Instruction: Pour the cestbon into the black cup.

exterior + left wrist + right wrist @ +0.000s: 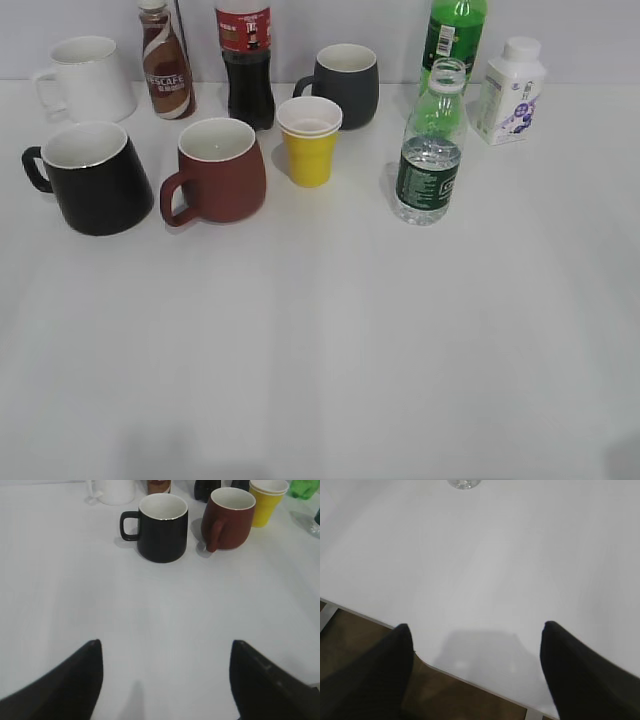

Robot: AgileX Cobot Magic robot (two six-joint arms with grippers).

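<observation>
Cestbon, clear plastic water bottle with dark green label, no cap: upright on the white tabletop, far ahead of the right pincer. In the right wrist view only a clear round bit at the top edge shows, probably its base; too little to be sure.

Black cup, large glossy black mug, white inside, thin silvery rim, loop handle: straight ahead of the left pincer, slightly left of its centreline, handle pointing to the pincer's left. Well apart from the bottle.

Left pincer: both fingers spread wide, nothing between them, hovering over bare table. Open run of table from it up to the black cup.

Right pincer: fingers wide apart too, holding nothing. It sits right over the near table edge; brown floor visible below it. Bare white surface ahead all the way to the bottle.

Clutter just right of the black cup: reddish-brown mug, small gap between them, then stacked yellow paper cups. Behind that row: white mug, Nescafe coffee bottle, dark cola bottle with red label, matte dark grey mug. Behind the Cestbon: bright green soda bottle, close. To its right: white milk bottle, clear gap.

Back: plain pale wall.
</observation>
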